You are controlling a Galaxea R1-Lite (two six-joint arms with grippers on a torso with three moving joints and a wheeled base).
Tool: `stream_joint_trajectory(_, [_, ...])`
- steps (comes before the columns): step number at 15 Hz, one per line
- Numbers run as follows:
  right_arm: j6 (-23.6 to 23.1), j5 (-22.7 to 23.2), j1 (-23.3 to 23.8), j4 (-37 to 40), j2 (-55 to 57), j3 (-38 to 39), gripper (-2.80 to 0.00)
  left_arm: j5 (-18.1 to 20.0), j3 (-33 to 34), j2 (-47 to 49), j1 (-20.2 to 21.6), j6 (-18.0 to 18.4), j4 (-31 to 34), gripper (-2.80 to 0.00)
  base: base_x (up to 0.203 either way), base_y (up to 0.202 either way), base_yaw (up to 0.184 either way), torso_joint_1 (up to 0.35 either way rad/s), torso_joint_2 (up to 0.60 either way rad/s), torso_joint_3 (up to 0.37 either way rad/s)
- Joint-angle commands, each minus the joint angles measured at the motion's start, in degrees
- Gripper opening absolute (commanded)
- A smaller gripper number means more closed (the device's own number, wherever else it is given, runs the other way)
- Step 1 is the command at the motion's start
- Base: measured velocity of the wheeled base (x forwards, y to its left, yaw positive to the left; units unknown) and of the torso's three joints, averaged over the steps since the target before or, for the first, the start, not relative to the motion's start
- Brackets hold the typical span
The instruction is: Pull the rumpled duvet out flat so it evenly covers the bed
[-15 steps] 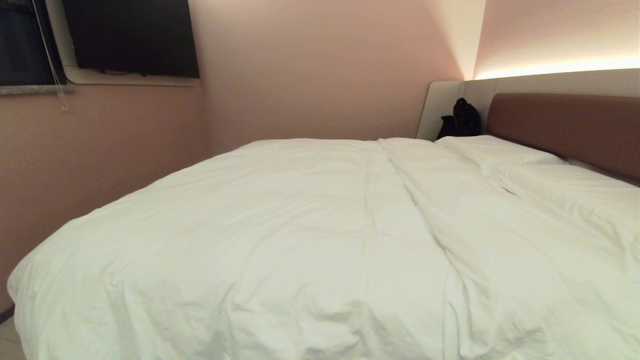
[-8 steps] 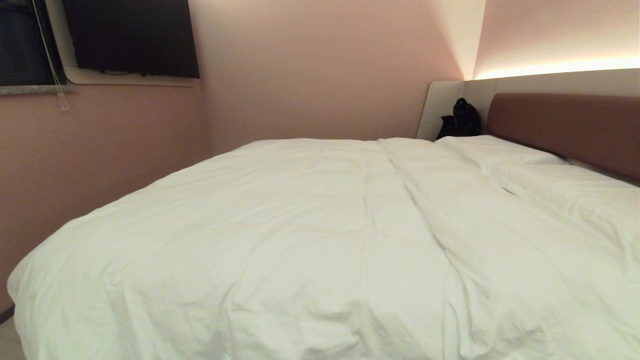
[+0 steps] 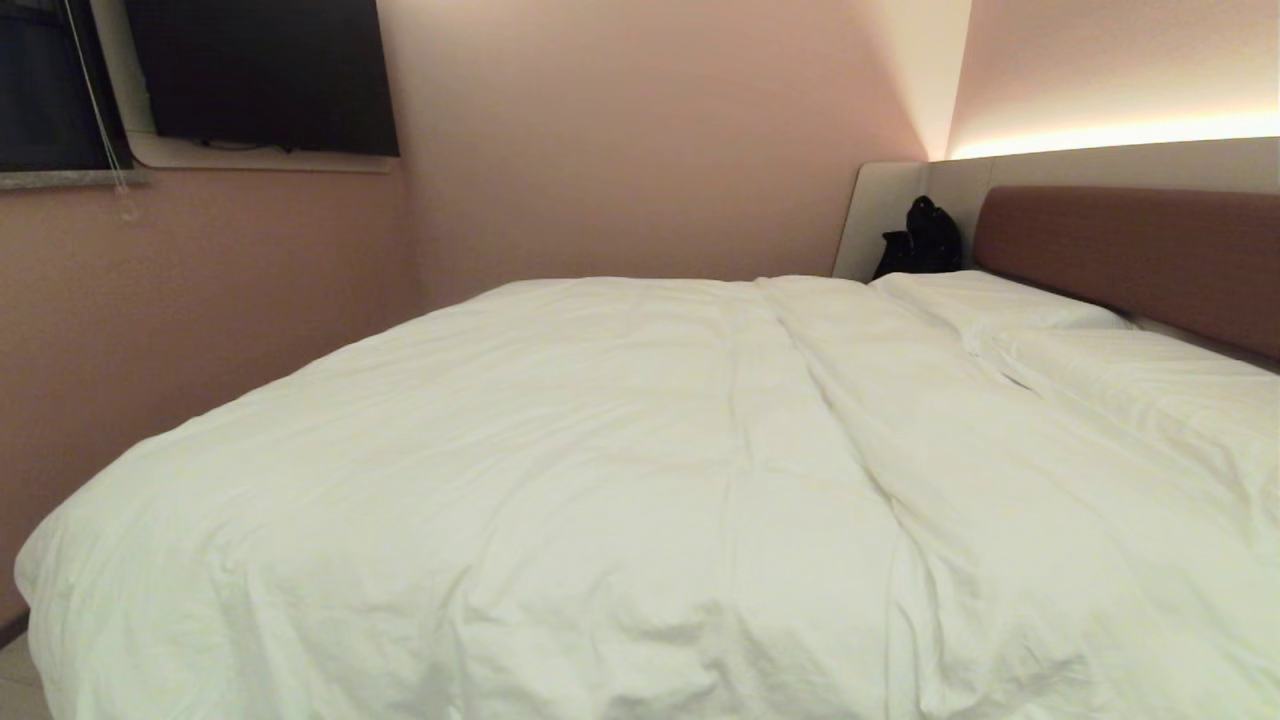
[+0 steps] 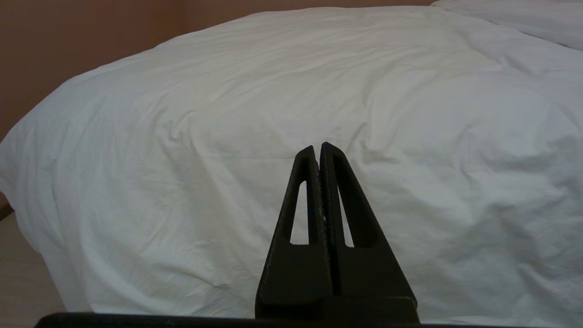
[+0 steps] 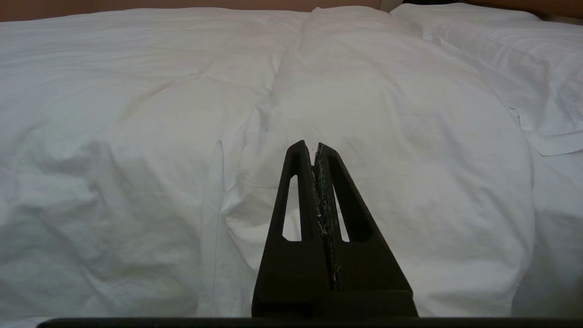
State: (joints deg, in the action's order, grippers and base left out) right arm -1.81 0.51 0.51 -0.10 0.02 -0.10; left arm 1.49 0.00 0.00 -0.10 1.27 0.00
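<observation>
The puffy white duvet [image 3: 560,480] lies spread over the bed, wrinkled, with a long fold ridge [image 3: 850,420] running from the far side toward me. It drapes over the near edge and the left corner. The bed's reddish-brown headboard [image 3: 1130,260] stands at the right. Neither arm shows in the head view. In the left wrist view my left gripper [image 4: 319,148] is shut and empty, held in front of the duvet [image 4: 227,114] near its hanging side. In the right wrist view my right gripper [image 5: 310,146] is also shut and empty, facing the duvet [image 5: 387,114] by the fold.
White pillows [image 3: 1000,300] lie along the headboard at the right. A black bag [image 3: 922,240] sits in the far corner by the pale panel. A dark screen [image 3: 260,75] hangs on the pink wall at the left. A strip of floor [image 4: 23,273] shows beside the bed's left corner.
</observation>
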Motion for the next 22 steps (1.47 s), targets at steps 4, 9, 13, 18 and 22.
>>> stream_joint_trajectory(4, [0.0, 0.0, 0.0, 0.0, 0.0, 0.0, -2.80, 0.0, 0.0, 0.0, 0.0, -0.2, 0.1, -2.80, 0.000, 0.000, 0.000, 0.000, 0.00, 0.000])
stream_joint_trajectory(9, [0.0, 0.0, 0.0, -0.1, 0.0, 0.0, -2.80, -0.1, 0.0, 0.0, 0.0, -0.1, 0.0, -2.80, 0.000, 0.000, 0.000, 0.000, 0.00, 0.000])
stream_joint_trajectory(13, [0.0, 0.0, 0.0, -0.1, 0.0, 0.0, -2.80, 0.0, 0.0, 0.0, 0.0, 0.2, 0.1, -2.80, 0.000, 0.000, 0.000, 0.000, 0.00, 0.000])
stream_joint_trajectory(18, [0.0, 0.0, 0.0, -0.1, 0.0, 0.0, -2.80, -0.1, 0.0, 0.0, 0.0, 0.1, 0.1, -2.80, 0.000, 0.000, 0.000, 0.000, 0.00, 0.000])
stream_joint_trajectory(22, [0.0, 0.0, 0.0, 0.0, 0.0, 0.0, -2.80, -0.1, 0.0, 0.0, 0.0, -0.1, 0.0, -2.80, 0.000, 0.000, 0.000, 0.000, 0.00, 0.000])
